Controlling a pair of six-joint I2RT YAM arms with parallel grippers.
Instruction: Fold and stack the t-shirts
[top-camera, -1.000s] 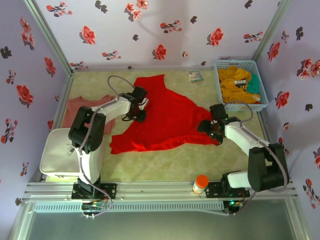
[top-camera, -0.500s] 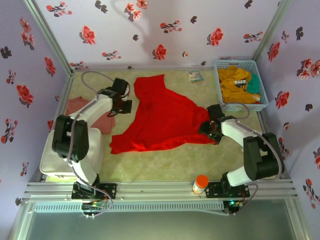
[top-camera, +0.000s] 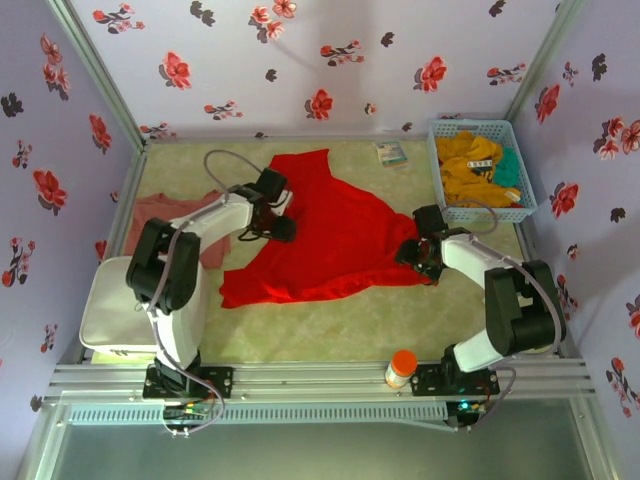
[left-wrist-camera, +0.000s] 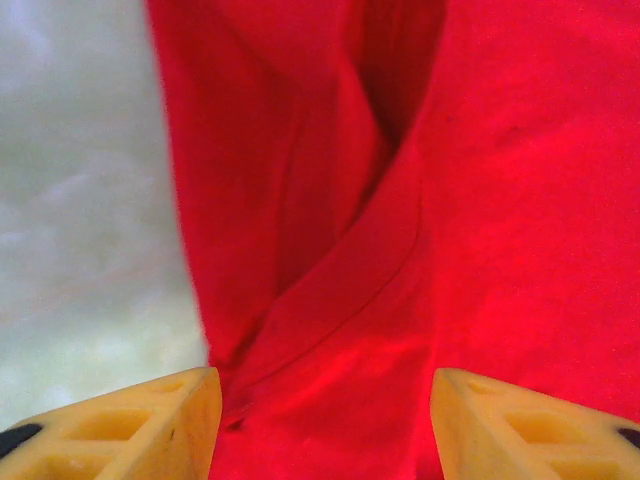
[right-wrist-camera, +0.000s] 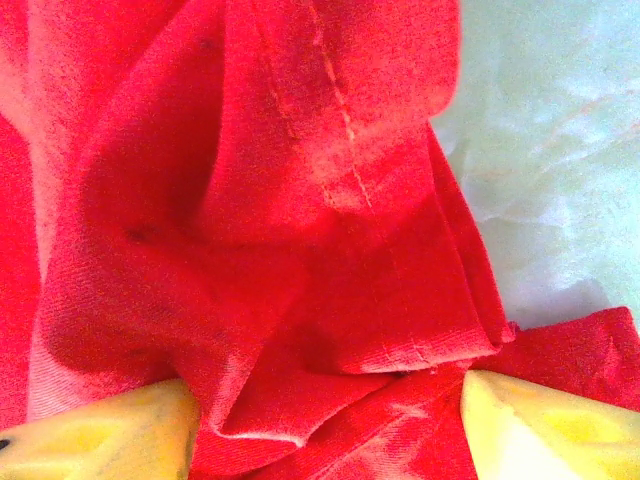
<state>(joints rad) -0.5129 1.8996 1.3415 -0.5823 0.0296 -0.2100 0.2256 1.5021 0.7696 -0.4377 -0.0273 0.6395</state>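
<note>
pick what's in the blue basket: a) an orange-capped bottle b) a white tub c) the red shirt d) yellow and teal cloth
d, the basket at the table's far right corner holds yellow and teal cloth.

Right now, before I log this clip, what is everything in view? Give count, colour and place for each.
red t-shirt: one, bright red, spread rumpled mid-table
pink t-shirt: one, salmon pink, left of the red one
basket: one, blue, far right corner, holding yellow and teal cloths
bin: one, white, near left edge
bottle: one, orange cap, near edge
packet: one, pale, far edge, too small to identify
left jaws: one pair, yellow fingers apart over the red t-shirt's edge
right jaws: one pair, yellow fingers apart, red cloth bunched between
</note>
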